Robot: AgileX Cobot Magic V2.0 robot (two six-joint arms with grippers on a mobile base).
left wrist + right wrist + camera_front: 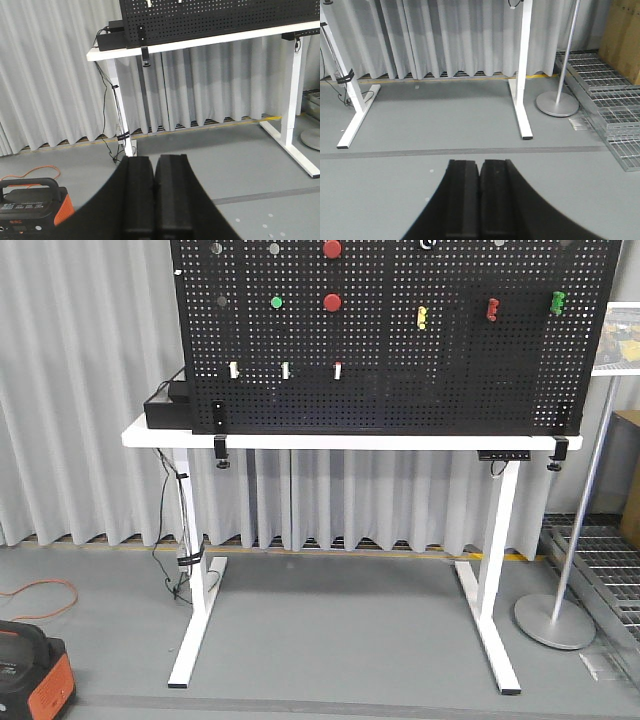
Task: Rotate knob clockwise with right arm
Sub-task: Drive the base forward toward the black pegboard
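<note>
A black pegboard (390, 340) stands upright on a white table (150, 435). It carries red, green and yellow knobs: a yellow one (421, 316), a red one (491, 309) and a green one (558, 302) at the right, with two round red buttons (332, 302) in the middle. I cannot tell which knob is the task's. Neither gripper shows in the front view. My left gripper (155, 162) is shut and empty, low over the floor, far from the board. My right gripper (479, 165) is shut and empty, pointing at the grey floor.
A black box (168, 408) sits at the table's left end. An orange-black power unit (30, 670) stands on the floor at the left. A sign stand with a round base (555, 620), metal floor grates (610, 95) and a cardboard box (622, 35) are at the right.
</note>
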